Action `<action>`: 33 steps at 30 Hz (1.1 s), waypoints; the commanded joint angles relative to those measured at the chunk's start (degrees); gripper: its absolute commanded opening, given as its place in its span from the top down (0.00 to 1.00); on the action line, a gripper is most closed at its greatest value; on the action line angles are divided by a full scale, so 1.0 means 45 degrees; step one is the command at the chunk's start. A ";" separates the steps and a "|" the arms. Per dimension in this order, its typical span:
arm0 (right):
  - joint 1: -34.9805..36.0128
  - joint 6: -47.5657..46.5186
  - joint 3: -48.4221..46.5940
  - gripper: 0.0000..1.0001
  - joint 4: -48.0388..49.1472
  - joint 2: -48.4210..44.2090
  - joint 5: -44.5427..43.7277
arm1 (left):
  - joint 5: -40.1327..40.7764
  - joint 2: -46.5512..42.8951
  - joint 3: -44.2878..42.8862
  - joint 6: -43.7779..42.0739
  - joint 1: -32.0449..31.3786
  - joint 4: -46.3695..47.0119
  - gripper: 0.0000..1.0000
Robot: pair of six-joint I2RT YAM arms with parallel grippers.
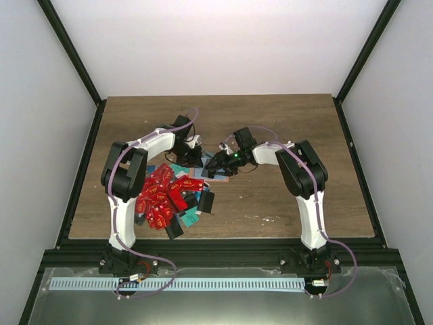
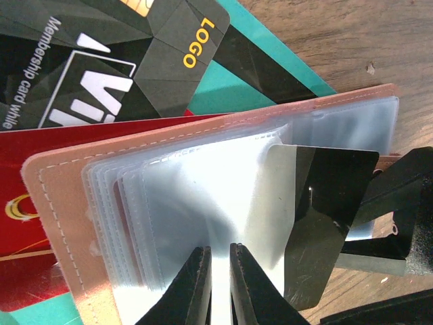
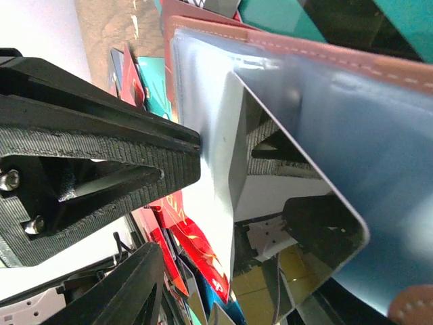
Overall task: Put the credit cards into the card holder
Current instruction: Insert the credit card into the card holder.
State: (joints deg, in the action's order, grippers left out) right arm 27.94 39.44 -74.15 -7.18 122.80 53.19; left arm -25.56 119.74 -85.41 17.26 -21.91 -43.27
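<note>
Cards, thin rectangular plastic ones in red, teal and black (image 1: 162, 196), are lying in a loose heap on the left half of the brown wooden table (image 1: 291, 196), in front of the left arm's base. Just beyond the heap's far right edge, the left gripper (image 2: 220, 271) is reaching down over the salmon-pink stitched card holder (image 2: 61, 203). The card holder is lying open, overlapping a black card printed with LOGO (image 2: 135, 54), a teal card (image 2: 270, 68) and a red card (image 2: 27, 203). The left fingers are standing almost together, pinching one of the holder's clear plastic sleeves (image 2: 189, 203), and the other sleeves are fanning out around it. A glossy dark, mirror-like card (image 2: 331, 203) is sitting at the holder's right side, seemingly partway inside a sleeve, with its right end sticking out. Right of it, the right gripper (image 3: 177, 200) is facing the holder with its fingers spread apart and nothing between them. Its upper fingertip is lying just beside the sleeve edge; whether it is touching cannot be told.
</note>
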 commanded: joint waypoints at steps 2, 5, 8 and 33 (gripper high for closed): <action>0.0061 -0.0425 0.0072 0.52 -0.0835 -0.0392 -0.0436 | 0.0791 0.0619 0.0150 -0.0280 -0.0046 -0.0220 0.89; 0.0062 -0.0598 -0.0231 0.53 -0.1318 -0.0308 -0.0640 | 0.0739 0.0621 0.0151 -0.0261 -0.0048 -0.0206 0.89; 0.0060 -0.0805 -0.0321 0.61 -0.1692 -0.0373 -0.1015 | 0.0774 0.0563 0.0170 -0.0278 -0.0048 -0.0210 0.89; 0.0196 -0.1132 -0.2677 0.86 -0.2735 0.1655 0.0725 | 0.0191 0.0033 -0.0474 -0.0044 -0.0047 -0.0439 0.85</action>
State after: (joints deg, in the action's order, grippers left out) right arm 27.97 35.62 -83.72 -18.02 128.62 54.50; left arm -24.64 119.74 -86.56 17.08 -21.89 -44.40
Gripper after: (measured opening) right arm 0.137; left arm 0.145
